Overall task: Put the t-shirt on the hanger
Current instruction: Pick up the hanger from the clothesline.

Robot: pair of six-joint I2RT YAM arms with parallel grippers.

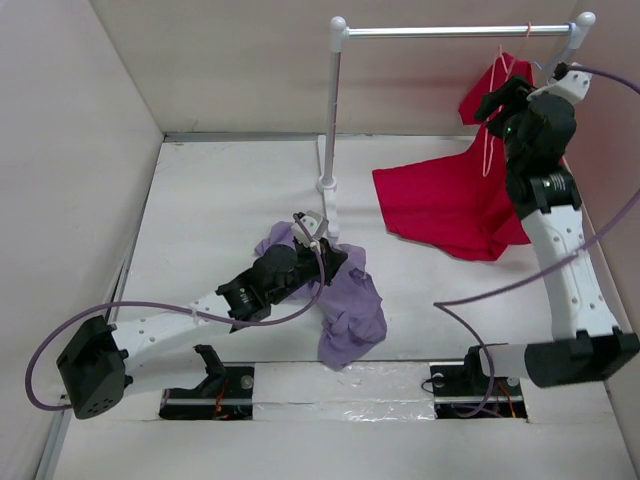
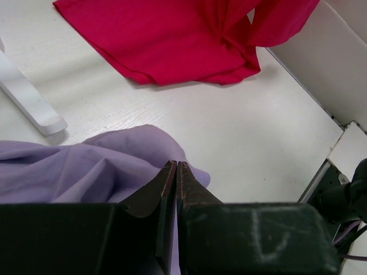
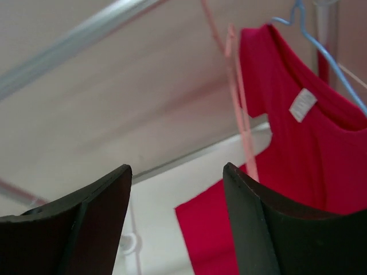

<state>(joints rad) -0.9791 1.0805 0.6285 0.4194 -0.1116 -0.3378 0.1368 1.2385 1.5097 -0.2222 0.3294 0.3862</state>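
The lavender t-shirt (image 1: 352, 310) lies crumpled on the table in front of the arms. My left gripper (image 1: 309, 228) rests over its upper edge, jaws shut, with the ribbed collar (image 2: 199, 173) at the tips and a sliver of lavender cloth between the fingers. The t-shirt (image 2: 74, 172) spreads on both sides of the left gripper (image 2: 175, 164). The pink wire hanger (image 1: 488, 140) hangs from the rail at the back right. My right gripper (image 1: 497, 100) is raised beside it. In the right wrist view the right gripper (image 3: 178, 172) is open and holds nothing, with the hanger (image 3: 239, 114) just beyond its right finger.
A bright red t-shirt (image 1: 450, 200) on a blue hanger (image 3: 321, 48) drapes from the rail down onto the table. The white rail stand (image 1: 334, 110) rises at the back middle, and its foot (image 2: 28, 100) lies near the lavender cloth. Side walls close in the table.
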